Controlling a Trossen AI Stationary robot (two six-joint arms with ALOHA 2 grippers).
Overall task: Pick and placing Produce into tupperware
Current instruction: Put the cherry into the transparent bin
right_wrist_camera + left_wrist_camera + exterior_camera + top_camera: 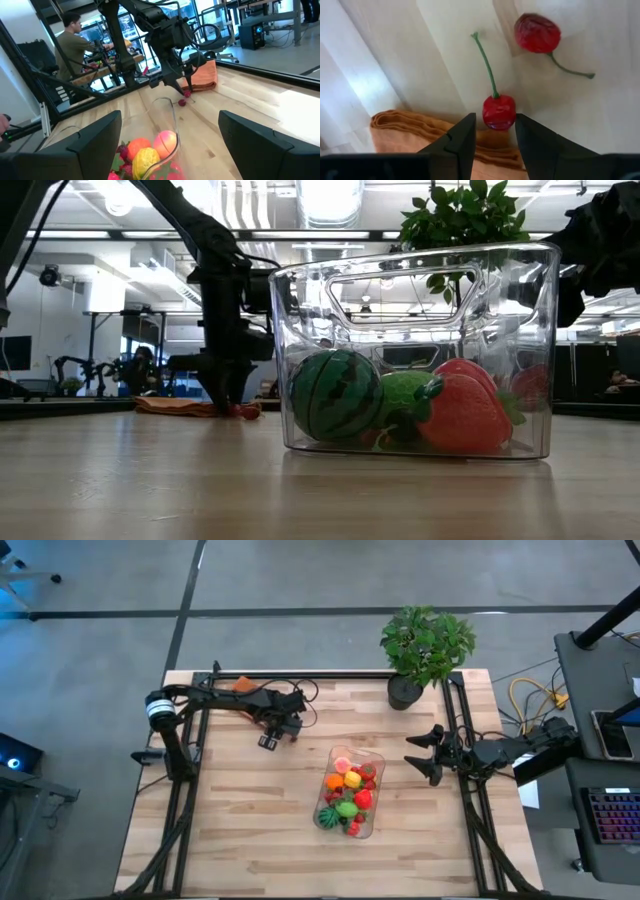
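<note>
Glossy clear plastic tupperware (349, 792) lower centre of high view on pale wood-plank counter (250, 810), packed with smooth toy produce (347, 790): striped melon (336, 395), dimpled strawberry (462, 413). Right claw (424, 754) right of tub, black fingers spread wide, nothing held. Farther, upper left: left claw (494, 131) narrowed around faceted red cherry (499, 111) with thin green stem, second cherry (537, 33) beside. Folded orange cloth (420, 132) beneath. Leafy potted plant (423, 648) top right.
</note>
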